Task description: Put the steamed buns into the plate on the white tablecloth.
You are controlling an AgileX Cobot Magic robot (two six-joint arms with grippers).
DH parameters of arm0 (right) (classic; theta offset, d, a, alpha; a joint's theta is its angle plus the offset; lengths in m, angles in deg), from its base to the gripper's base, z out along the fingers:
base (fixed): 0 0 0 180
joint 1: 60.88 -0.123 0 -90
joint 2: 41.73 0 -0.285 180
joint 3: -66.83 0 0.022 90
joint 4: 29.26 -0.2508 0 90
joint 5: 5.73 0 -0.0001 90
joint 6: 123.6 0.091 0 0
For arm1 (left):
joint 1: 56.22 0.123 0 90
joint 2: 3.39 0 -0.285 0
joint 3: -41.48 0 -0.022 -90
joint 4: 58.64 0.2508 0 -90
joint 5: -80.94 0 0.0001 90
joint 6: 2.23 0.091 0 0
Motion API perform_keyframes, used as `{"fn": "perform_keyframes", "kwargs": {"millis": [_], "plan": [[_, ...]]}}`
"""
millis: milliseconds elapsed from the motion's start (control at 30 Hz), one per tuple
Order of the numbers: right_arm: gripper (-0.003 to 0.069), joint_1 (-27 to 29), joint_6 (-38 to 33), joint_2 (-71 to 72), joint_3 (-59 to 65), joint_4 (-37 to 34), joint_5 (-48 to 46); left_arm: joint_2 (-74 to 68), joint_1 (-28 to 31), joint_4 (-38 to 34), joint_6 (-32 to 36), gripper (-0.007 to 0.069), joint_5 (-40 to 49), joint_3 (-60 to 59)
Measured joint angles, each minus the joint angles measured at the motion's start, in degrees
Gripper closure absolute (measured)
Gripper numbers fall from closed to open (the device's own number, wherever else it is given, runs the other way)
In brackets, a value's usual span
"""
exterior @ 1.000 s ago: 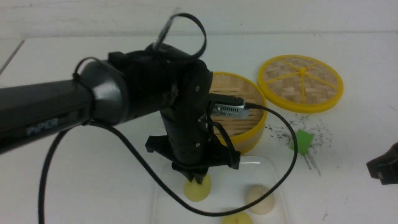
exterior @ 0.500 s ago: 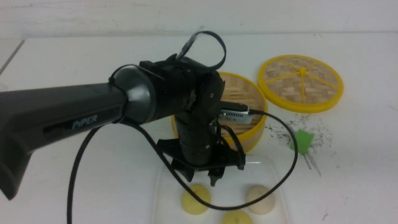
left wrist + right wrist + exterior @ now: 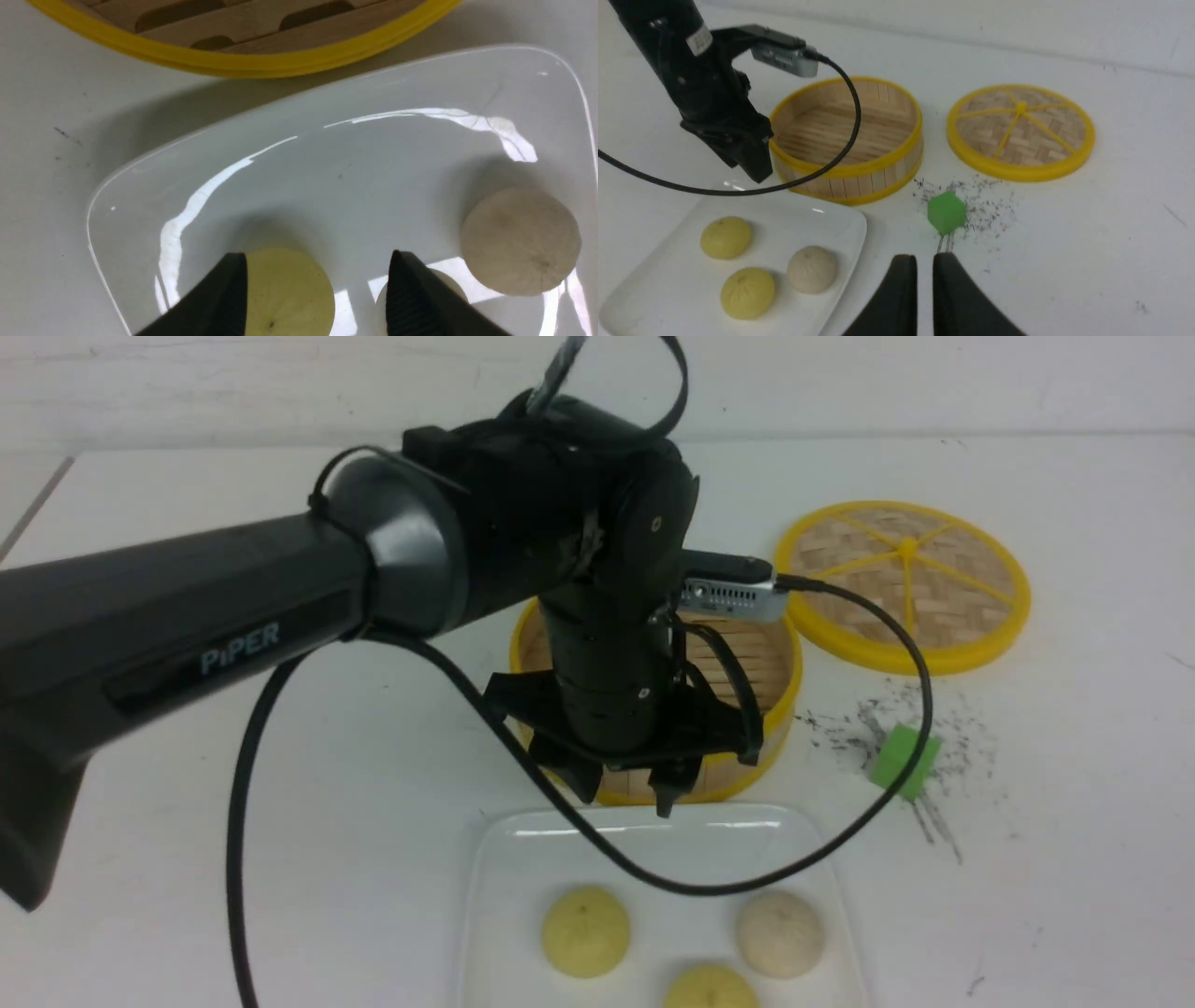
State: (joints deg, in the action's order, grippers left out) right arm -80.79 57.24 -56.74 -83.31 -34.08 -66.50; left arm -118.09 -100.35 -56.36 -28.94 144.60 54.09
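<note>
Buns x3 lying in plate, L gripper hanging above plate, jaws gaping wide, gripping nothing, R gripper sitting nearly closed, empty.

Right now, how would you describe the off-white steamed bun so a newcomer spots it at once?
Find the white rectangular plate beside the open bamboo steamer. On it, toward the robot's right, sits the off-white bun, apart from its neighbours. Those two buns are pale yellow; it alone is off-white.
</note>
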Motion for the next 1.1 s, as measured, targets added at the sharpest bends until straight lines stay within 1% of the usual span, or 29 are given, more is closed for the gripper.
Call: {"fn": "perform_keyframes", "kwargs": {"millis": [133,233,300,400,433,500,533,567,667,767,1100], "plan": [[0.0578,0.00,-0.05,3.96,3.63,0.06,1.00,0.00,0.00,0.66,0.00,0.0211,0.06,0.38],[0.0578,0.00,0.90,4.73,7.42,0.14,3.86,0.00,0.00,1.05,0.00,0.0211,0.06,0.38],[0.0581,0.00,2.44,4.79,11.37,0.19,8.81,0.00,0.00,1.11,0.00,0.0211,0.06,0.38],[0.0610,0.00,3.14,4.79,15.42,0.13,14.79,0.00,0.00,1.17,0.00,0.0211,0.06,0.38],[0.0638,0.00,3.56,4.79,17.48,-0.02,18.29,0.00,0.00,1.21,0.00,0.0211,0.06,0.38],[0.0671,0.00,4.82,4.79,20.81,-0.16,24.45,0.00,0.00,1.28,0.00,0.0211,0.01,0.38],[0.0672,0.00,4.96,4.79,21.09,-0.16,24.98,0.00,0.00,1.34,0.00,0.0211,0.01,0.38],[0.0674,0.00,5.77,4.79,22.90,-0.16,28.11,0.00,0.00,1.41,0.00,0.0211,0.01,0.38],[0.0673,0.00,6.90,4.79,25.70,-0.22,33.71,0.00,0.00,1.80,0.00,0.0211,-0.05,0.38],[0.0673,0.00,7.21,4.79,27.22,-0.22,35.58,0.00,0.00,1.99,0.29,0.0211,0.08,0.38],[0.0668,0.00,7.27,4.79,27.36,-0.17,35.70,0.00,0.00,2.06,1.60,0.0212,-1.07,0.38]]}}
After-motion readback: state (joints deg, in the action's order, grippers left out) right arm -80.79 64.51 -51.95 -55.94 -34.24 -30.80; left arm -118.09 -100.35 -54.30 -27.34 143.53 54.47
